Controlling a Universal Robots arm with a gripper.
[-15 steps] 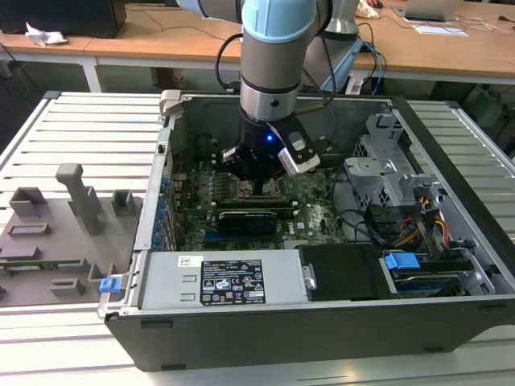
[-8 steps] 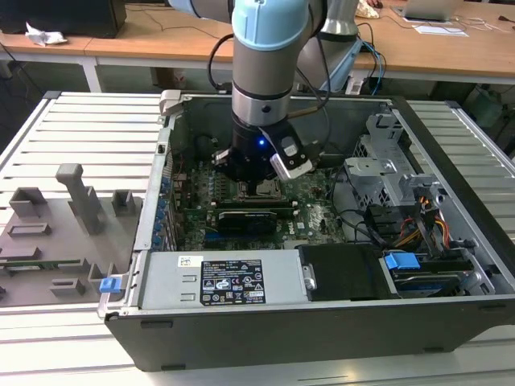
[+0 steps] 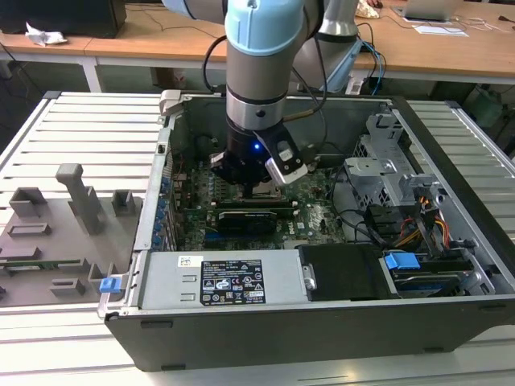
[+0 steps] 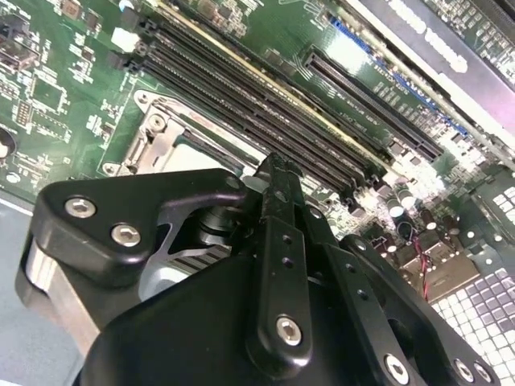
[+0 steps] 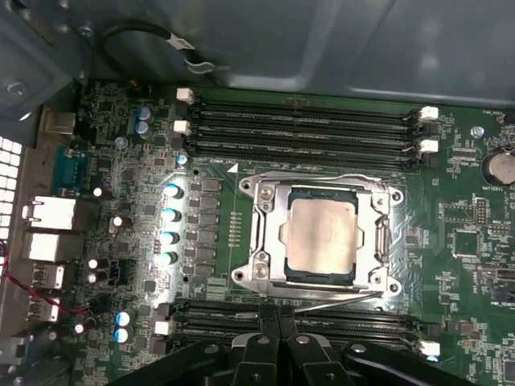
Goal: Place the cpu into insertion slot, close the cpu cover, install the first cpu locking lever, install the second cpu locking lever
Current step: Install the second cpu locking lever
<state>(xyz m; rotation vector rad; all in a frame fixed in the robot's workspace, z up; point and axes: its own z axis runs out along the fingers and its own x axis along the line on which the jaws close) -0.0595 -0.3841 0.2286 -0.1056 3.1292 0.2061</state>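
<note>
In the first wrist view the pale silver cpu (image 5: 322, 236) lies flat in the insertion slot (image 5: 251, 277) on the green board. The dull metal cpu cover (image 5: 269, 229) lies down over it, its window framing the chip. One thin wire lever (image 5: 322, 176) runs along the far side of the socket. A second lever (image 5: 342, 301) runs along the near side, slightly slanted. My gripper (image 5: 278, 315) is shut, its tips right at the end of that near lever, with nothing visibly held. In the second wrist view the gripper (image 4: 276, 173) sits just beside the socket corner (image 4: 157, 133). In the exterior view the gripper (image 3: 261, 186) is low over the board.
Long black memory slots (image 5: 306, 121) flank the socket on one side, and more of them (image 5: 322, 326) on the other. A row of capacitors (image 5: 170, 213) and a looped cable (image 5: 161, 40) stand nearby. The case holds a power supply (image 3: 233, 281) and a drive cage (image 3: 386, 177). A grey fixture (image 3: 64, 217) lies outside.
</note>
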